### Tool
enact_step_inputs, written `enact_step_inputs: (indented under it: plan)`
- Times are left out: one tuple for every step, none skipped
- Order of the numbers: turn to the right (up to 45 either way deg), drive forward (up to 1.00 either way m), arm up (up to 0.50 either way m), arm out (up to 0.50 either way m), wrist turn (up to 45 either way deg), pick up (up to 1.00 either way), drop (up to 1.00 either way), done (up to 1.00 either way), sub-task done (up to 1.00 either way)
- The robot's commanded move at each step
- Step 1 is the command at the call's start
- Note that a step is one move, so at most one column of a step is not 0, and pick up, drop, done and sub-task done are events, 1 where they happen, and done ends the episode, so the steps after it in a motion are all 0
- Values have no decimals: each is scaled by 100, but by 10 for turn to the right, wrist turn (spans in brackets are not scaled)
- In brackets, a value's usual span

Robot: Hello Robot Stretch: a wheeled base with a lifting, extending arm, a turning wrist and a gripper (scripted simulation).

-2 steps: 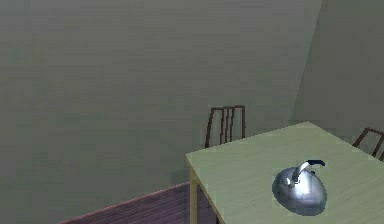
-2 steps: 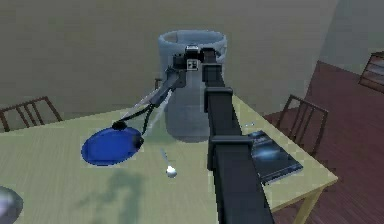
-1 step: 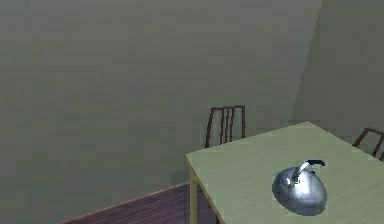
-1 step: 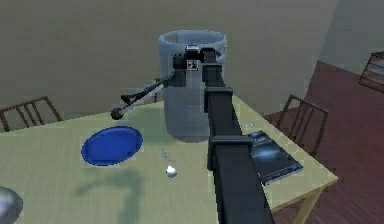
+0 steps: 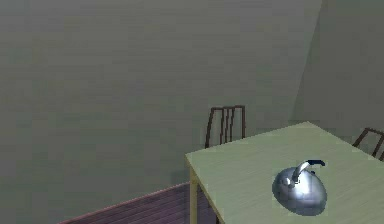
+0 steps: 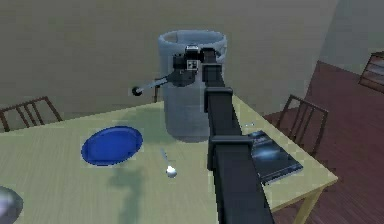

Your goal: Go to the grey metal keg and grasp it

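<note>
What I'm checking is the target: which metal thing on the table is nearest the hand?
The tall grey keg, at the hand; the small spoon and the kettle are farther off.

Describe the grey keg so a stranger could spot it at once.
Find the pale green table. Toward its far side stands the keg, a tall grey cylinder. It towers over the flat blue plate and small spoon lying nearby.

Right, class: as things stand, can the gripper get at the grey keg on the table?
Probably yes: the gripper shows right at the keg, with nothing standing between them; the blue plate lies well off to one side.
</note>
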Motion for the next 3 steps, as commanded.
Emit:
enact_step_inputs:
  plan:
    - [0, 0, 0, 0, 450, 0, 0, 0, 0]
    - [0, 0, 0, 0, 120, 0, 0, 0, 0]
    - [0, 0, 0, 0, 0, 100, 0, 0, 0]
